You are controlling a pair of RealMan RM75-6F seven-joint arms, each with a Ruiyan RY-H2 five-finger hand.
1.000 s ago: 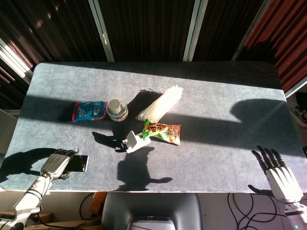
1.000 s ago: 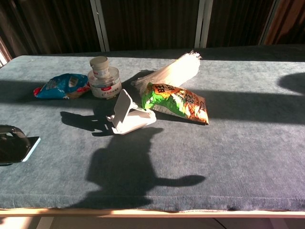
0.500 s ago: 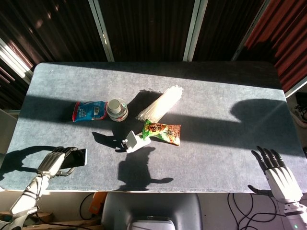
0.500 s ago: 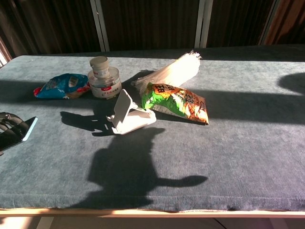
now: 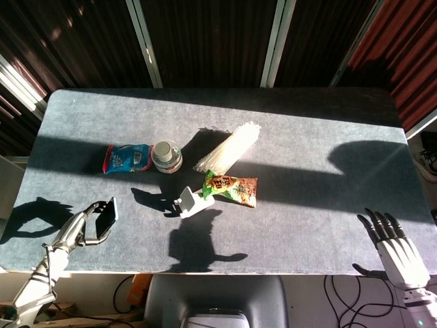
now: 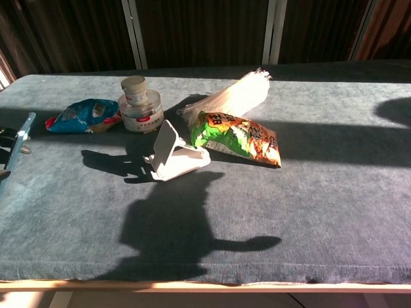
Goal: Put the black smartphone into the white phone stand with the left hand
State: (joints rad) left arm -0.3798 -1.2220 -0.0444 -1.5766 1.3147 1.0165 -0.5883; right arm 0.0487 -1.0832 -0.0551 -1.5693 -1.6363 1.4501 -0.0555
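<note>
The black smartphone [image 5: 106,216] stood tilted on edge, thin and dark with a pale rim, gripped in the fingers [image 5: 87,213] of the left hand [image 5: 77,227] above the near left corner of the tabletop [image 5: 307,137]. Open cloth lay between it and the white phone stand [image 5: 190,203], which sat near the middle just left of a green snack packet [image 5: 232,188], with a blue packet [image 5: 127,158] and a small jar [image 5: 166,156] farther back. The right hand [image 5: 396,246] hung off the near right edge, fingers spread, holding nothing.

grey felt-topped table [image 5: 321,130] in hard sunlight, dark slatted wall [image 5: 212,41] behind.
</note>
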